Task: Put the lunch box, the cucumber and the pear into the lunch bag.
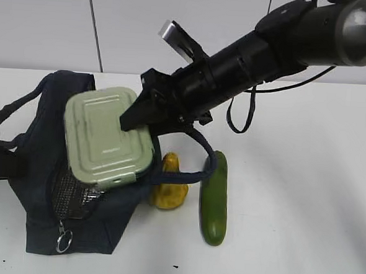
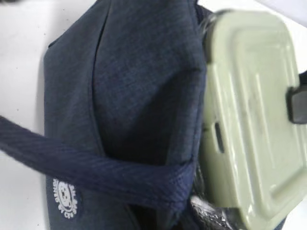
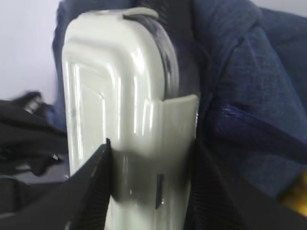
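The box (image 1: 108,137) is gripped by the right claw (image 1: 148,113), its 2 black fingers (image 3: 91,191) pressed against the lid face and the opposite side at 1 end. The box is held tilted over the open mouth of the bag (image 1: 50,166), with its lower edge at the foil lining (image 1: 74,195); it is not seen fully inside. The bag lies on the white desk (image 1: 303,200), ring pull (image 1: 63,240) hanging at the front. 1 handle (image 1: 196,169) loops across toward the cucumber (image 1: 215,198). The pear (image 1: 169,184) lies on the desk just beside the bag, partly under that handle, and the cucumber lies near it on the right, apart from the bag. The left claw is partly visible at the left edge of the exterior high view; it is recorded as clenched, and what it holds, if anything, cannot be told.
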### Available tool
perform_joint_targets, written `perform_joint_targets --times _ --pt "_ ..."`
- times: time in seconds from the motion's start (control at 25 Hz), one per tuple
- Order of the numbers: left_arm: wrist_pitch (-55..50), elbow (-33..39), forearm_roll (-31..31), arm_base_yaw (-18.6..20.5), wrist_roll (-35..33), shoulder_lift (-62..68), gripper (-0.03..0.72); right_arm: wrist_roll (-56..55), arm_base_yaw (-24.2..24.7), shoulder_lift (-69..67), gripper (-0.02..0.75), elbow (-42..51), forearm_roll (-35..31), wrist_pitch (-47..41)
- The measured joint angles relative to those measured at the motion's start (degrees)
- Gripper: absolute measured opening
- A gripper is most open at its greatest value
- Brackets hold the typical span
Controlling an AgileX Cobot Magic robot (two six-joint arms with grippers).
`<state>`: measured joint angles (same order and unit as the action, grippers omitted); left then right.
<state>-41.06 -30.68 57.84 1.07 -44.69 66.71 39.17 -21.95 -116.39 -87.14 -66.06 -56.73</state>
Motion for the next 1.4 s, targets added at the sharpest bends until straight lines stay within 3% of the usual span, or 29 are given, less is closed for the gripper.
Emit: perform_joint_targets --times 0.16,0.32,0.68,0.96,1.08,1.4 --pt "0.00 0.00 0.84 0.00 0.00 0.00 -0.013 -4.22 0.00 0.00 0.377 -0.12 6.84 -0.62" --pt "0.00 0.00 1.55 0.00 0.00 0.00 -0.013 -5.35 0.07 0.00 0.377 -0.15 7.54 1.43" --pt "0.02 0.00 1.59 0.00 0.00 0.00 -0.013 -8.41 -5.51 -5.09 0.377 -4.79 8.21 7.15" --pt "-0.36 0.00 1.70 0.00 0.00 0.00 -0.013 -16.35 -5.98 -6.60 0.377 -8.51 20.12 9.03" --pt "-0.53 0.00 1.70 0.00 0.00 0.00 -0.013 -16.39 -6.13 -6.75 0.383 -8.89 19.31 9.30" --pt "-0.48 0.00 1.72 0.00 0.00 0.00 -0.013 -11.95 -7.20 -9.25 0.399 -9.54 8.04 9.95"
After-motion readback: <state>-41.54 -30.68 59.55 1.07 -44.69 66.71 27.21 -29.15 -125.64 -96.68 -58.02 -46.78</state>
